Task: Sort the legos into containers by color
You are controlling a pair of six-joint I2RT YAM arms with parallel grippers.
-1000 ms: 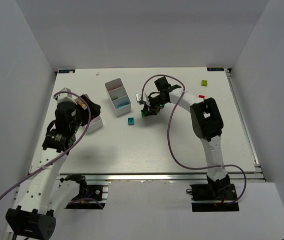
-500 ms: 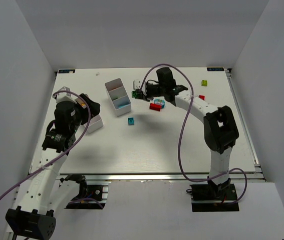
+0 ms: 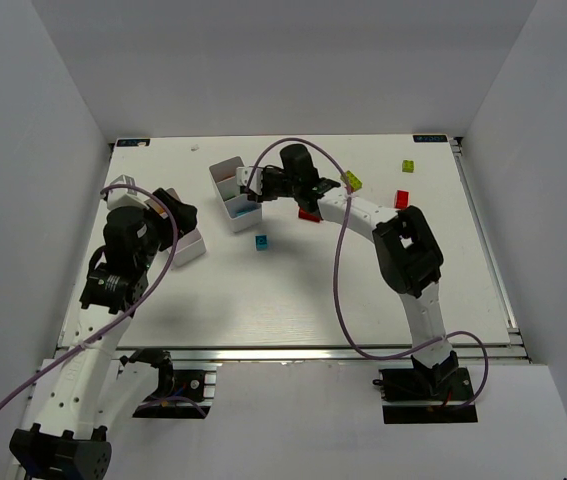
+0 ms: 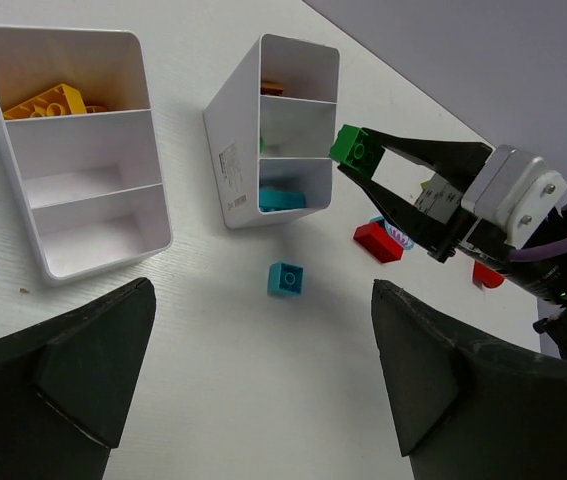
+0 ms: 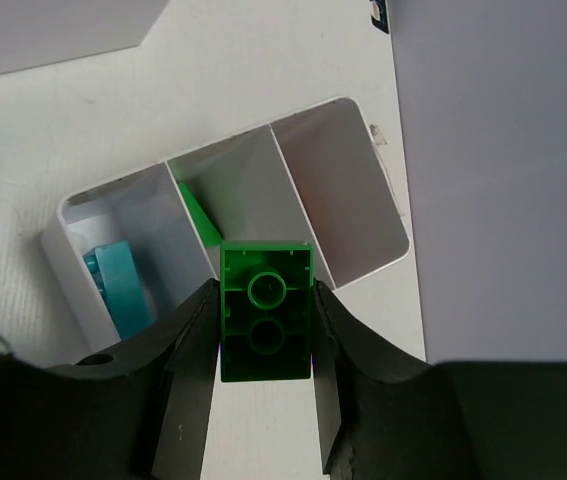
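Note:
My right gripper point(image 5: 266, 345) is shut on a green brick point(image 5: 266, 312) and holds it just above the near edge of a white bin point(image 5: 338, 190). That bin holds a teal brick point(image 5: 118, 285) in one end compartment and a green piece point(image 5: 198, 215) in the middle one. The left wrist view shows the held green brick point(image 4: 356, 148) beside this bin point(image 4: 233, 150). A second white bin point(image 4: 73, 200) holds yellow bricks point(image 4: 48, 100). My left gripper point(image 4: 263, 400) is open and empty above the table. A loose teal brick point(image 4: 285, 278) lies ahead of it.
A red brick point(image 3: 309, 214) lies under the right arm. A lime brick point(image 3: 352, 181), another red brick point(image 3: 401, 198) and a lime brick point(image 3: 408, 166) lie further right. The right arm point(image 3: 363, 215) stretches across the table's middle. White walls surround the table.
My right gripper has carried the green brick leftward from the middle of the table to the bin. The left arm has barely moved.

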